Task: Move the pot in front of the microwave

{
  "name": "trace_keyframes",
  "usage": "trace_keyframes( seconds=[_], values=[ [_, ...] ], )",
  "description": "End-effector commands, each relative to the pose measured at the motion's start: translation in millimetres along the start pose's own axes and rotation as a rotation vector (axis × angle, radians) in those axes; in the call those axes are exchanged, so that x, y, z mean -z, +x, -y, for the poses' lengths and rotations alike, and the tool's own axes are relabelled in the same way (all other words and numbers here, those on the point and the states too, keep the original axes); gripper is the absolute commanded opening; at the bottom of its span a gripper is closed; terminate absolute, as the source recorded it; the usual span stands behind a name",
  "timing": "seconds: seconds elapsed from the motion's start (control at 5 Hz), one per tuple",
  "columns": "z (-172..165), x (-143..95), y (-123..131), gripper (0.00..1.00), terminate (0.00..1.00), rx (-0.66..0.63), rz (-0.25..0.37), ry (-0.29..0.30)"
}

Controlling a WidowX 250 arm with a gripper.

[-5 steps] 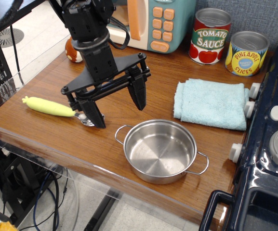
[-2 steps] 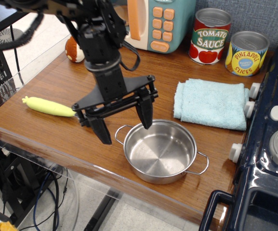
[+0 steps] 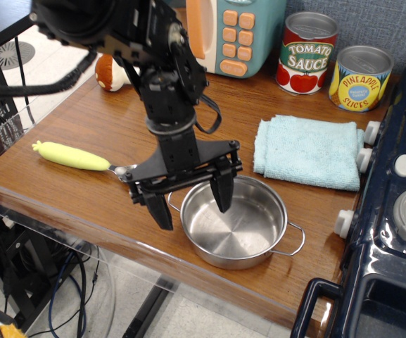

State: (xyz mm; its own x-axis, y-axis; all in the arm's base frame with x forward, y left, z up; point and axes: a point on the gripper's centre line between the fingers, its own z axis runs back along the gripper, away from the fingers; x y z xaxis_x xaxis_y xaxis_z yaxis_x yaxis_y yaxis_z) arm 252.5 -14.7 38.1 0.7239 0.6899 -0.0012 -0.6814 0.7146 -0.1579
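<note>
Over the near left rim of the pot (image 3: pixel 235 222) the gripper (image 3: pixel 194 205) is seen with its black fingers spread wide. One finger (image 3: pixel 221 191) is held inside the bowl, close to the left wall; the other finger (image 3: pixel 162 210) is held outside, beside the left wire loop handle (image 3: pixel 175 196). Whether either tip touches the steel cannot be told. Nothing is gripped.

Under and to the right of the gripper the pot is set upright on the wooden table (image 3: pixel 83 120), near the front edge, with its second loop handle pointing right. Immediately left of the gripper a spoon with a yellow-green handle (image 3: pixel 72 156) is laid flat, its metal bowl close to the outer finger.

Beyond the gripper to the right, a folded light-blue cloth (image 3: pixel 308 150) is spread on the table, apart from the pot. Behind the arm, at the far edge, the teal microwave (image 3: pixel 231 32) with orange buttons is stood, well apart from the pot. Right of it a tomato sauce can (image 3: pixel 307 53) and a pineapple slices can (image 3: pixel 360 78) are noted. At the far right a dark blue toy stove (image 3: pixel 392 211) is partly in view.
</note>
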Motion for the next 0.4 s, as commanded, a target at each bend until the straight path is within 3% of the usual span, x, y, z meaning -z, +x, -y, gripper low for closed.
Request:
trace_keyframes(
  seconds=[0.0, 0.2],
  values=[
    [4.0, 19.9, 0.4, 1.0, 0.0, 0.064, -0.043, 0.007],
    [3.9, 25.9, -1.8, 0.0, 0.0, 0.066, -0.062, -0.004]
  ],
)
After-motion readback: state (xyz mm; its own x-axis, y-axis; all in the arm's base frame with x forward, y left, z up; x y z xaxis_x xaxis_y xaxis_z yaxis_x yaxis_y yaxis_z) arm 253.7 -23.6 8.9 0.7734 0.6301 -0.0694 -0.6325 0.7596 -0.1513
